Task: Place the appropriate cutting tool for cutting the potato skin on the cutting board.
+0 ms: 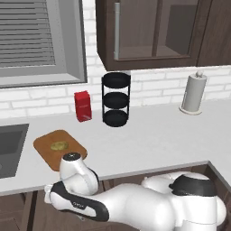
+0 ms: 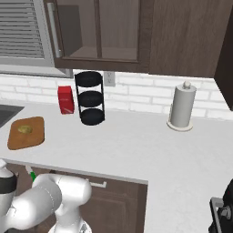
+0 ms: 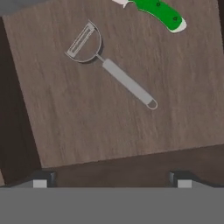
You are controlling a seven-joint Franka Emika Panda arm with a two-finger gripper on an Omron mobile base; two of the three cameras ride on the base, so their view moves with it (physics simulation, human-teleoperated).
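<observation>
End effector (image 3: 112, 183) (fingers spread) hovers over the peeler (image 3: 109, 65), likely light, stiff and best pinched mid-handle.

Peeler (image 3: 109, 65) matt grey metal; cutting board (image 1: 49, 152) wood.

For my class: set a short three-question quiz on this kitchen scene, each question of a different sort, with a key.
1. True or false: the potato lies on the cutting board.
2. In the hand view, which tool lies nearer the claw? A the peeler; B the green-handled knife.
3. Fill in: the red box stands beside the black three-tier ____.

Key: 1 true; 2 A; 3 rack.
</observation>
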